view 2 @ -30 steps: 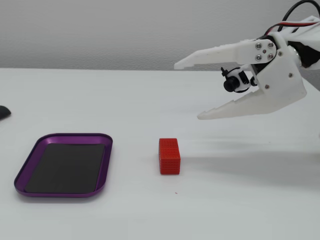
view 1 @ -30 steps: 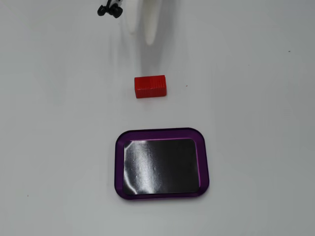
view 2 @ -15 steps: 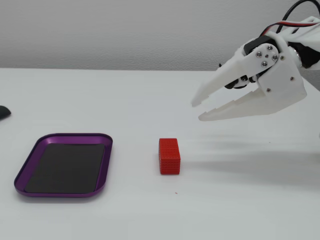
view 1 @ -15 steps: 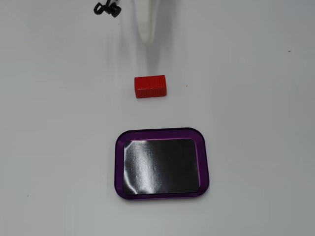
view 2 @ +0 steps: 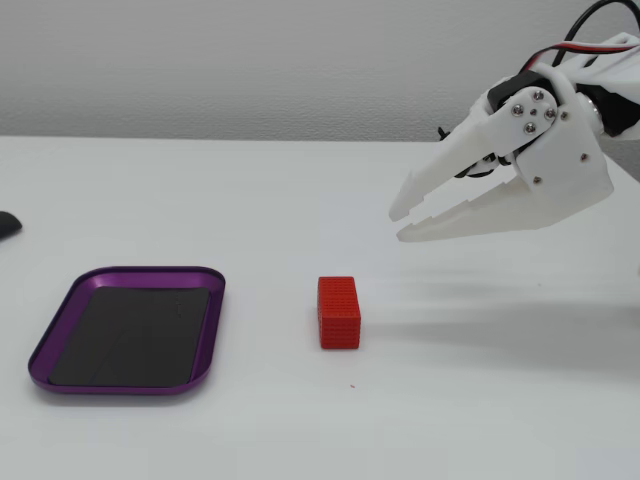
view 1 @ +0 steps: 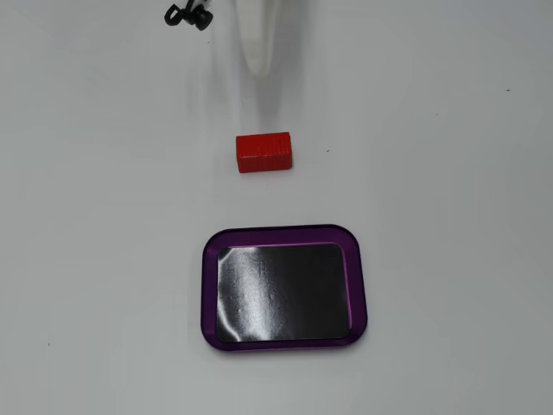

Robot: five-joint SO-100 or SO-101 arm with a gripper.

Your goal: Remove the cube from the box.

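Cube [view 2: 339, 312]: small red block w/ ridged faces; judge it light, rigid, not fragile, and the ridges should give decent grip. You'd best pinch across the short width, pads on the two long sides. It sits on the table [view 2: 300, 190], outside the box [view 2: 60, 330], near the tray's rim but not touching. Box is empty. Gripper [view 2: 400, 223] hangs above and to the right of the cube in this side-on fixed view, well apart from it, jaws nearly closed, holding nothing.
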